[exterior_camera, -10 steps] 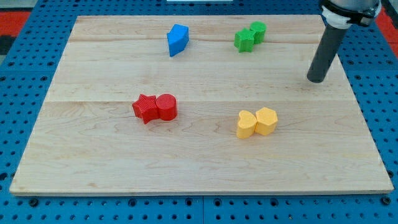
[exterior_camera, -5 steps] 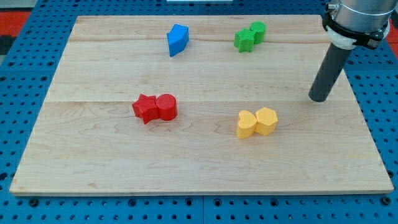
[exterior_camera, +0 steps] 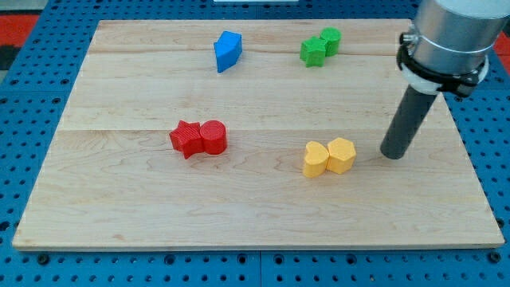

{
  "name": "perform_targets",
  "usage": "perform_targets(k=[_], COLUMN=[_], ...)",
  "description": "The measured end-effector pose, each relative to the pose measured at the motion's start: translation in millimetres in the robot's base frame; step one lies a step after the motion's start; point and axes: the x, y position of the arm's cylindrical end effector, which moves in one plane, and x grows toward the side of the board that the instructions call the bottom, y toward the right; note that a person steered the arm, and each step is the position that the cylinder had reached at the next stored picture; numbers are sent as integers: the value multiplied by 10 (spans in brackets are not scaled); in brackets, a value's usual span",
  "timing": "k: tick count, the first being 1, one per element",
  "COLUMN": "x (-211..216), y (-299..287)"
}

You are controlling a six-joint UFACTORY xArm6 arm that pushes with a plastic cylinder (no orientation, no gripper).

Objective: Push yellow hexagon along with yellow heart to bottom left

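The yellow hexagon (exterior_camera: 342, 155) and the yellow heart (exterior_camera: 315, 159) sit side by side, touching, right of the board's middle, the heart on the left. My tip (exterior_camera: 392, 153) rests on the board a short way to the right of the hexagon, level with it and apart from it. The dark rod rises from the tip toward the view's top right.
A red star (exterior_camera: 186, 138) and a red cylinder (exterior_camera: 213, 136) touch at the left of centre. A blue block (exterior_camera: 228, 50) lies near the top. Two green blocks (exterior_camera: 319, 45) touch at the top right. The wooden board (exterior_camera: 119, 207) lies on a blue pegboard.
My tip has moved down and slightly left, from the right side of the board to a spot just right of the yellow hexagon. No block has moved.
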Motion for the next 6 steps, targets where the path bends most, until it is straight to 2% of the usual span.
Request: perform_targets(k=[6], x=[329], y=[-1521])
